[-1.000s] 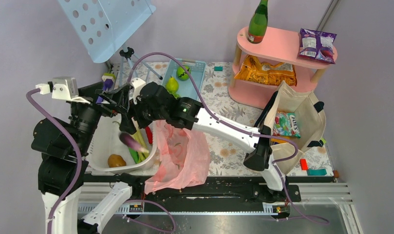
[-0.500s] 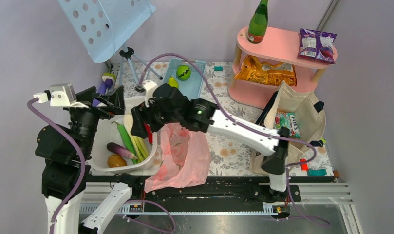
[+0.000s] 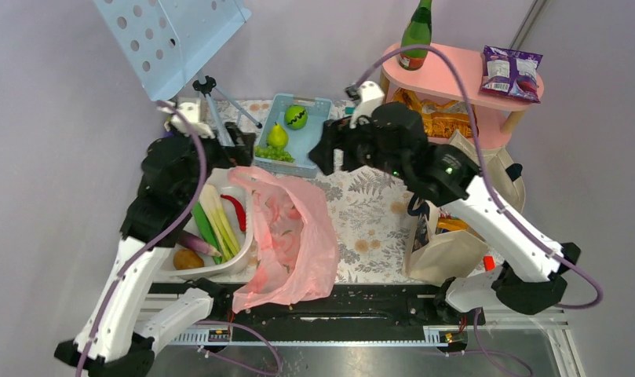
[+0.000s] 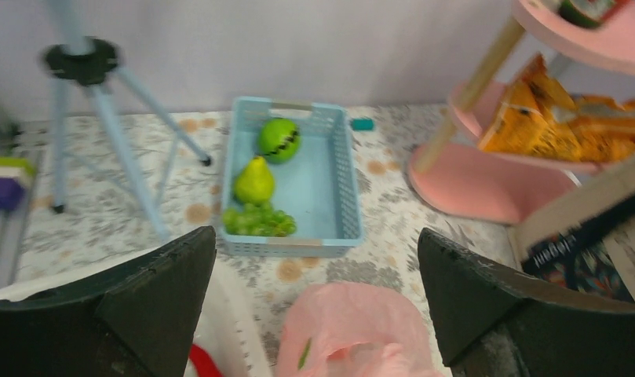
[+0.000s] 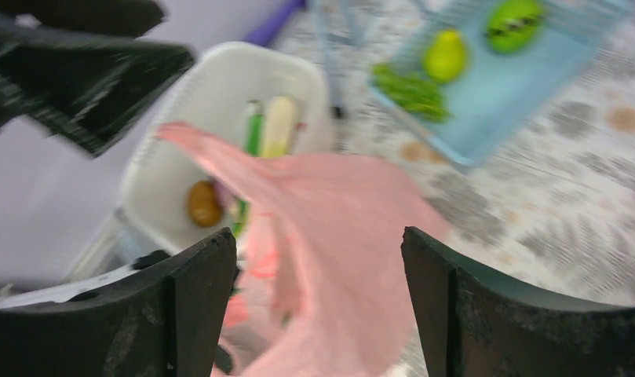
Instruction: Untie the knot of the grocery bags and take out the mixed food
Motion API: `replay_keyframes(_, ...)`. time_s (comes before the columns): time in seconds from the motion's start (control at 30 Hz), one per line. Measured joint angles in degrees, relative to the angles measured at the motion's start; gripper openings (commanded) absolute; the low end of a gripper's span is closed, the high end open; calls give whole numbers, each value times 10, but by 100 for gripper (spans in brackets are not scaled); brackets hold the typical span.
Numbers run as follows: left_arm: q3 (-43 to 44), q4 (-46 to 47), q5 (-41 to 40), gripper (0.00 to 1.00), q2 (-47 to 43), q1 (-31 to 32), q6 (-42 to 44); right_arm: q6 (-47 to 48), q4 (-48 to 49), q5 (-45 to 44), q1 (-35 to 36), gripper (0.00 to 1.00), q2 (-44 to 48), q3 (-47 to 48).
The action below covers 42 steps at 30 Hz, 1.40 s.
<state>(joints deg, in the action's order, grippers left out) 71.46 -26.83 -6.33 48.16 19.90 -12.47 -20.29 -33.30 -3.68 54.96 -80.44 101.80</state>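
The pink plastic bag (image 3: 294, 236) lies open and slack at the table's front, its rim over the white tub (image 3: 169, 228). In the tub lie leeks (image 3: 216, 216), an aubergine (image 3: 192, 242) and a red chilli (image 3: 237, 210). My left gripper (image 3: 243, 145) is open and empty above the bag's far rim (image 4: 353, 330). My right gripper (image 3: 320, 155) is open and empty, higher, with the bag (image 5: 337, 228) below it. The beige tote (image 3: 447, 251) stands at the right, its inside mostly hidden behind my right arm. A pear (image 3: 277, 136) lies in the blue basket (image 3: 318, 133).
A pink shelf (image 3: 455, 75) at the back right carries a green bottle (image 3: 415, 35), a purple crisp packet (image 3: 512, 72) and orange crisp packets (image 3: 439, 118). A tripod (image 3: 208, 90) with a perforated panel stands at the back left. Grapes (image 3: 273, 154) lie in the basket.
The aubergine has dropped into the tub. Both grippers have left the tub: the left swung right and down, the right swung right and back. The pink bag still lies open.
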Motion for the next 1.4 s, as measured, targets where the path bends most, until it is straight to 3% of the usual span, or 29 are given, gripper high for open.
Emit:
replay_keyframes(0.17,2,19,30,99,65,64,9,4,-92,-60,-92,79,43,-32)
replay_keyframes(0.43,-7,45,33,99,95,68,40,-11,-213,-125,-336,76,166,-160)
replay_keyframes(0.63,-69,70,12,99,75,68,61,-27,-247,-143,-483,83,258,-279)
replay_keyframes(0.73,-74,70,0,99,81,69,70,-37,-246,-143,-541,92,269,-339)
replay_keyframes(0.83,-76,72,-11,99,82,71,79,-50,-235,-142,-564,99,257,-402)
replay_keyframes(1.4,-88,85,-52,99,81,120,125,-134,-72,-32,-569,99,29,-605)
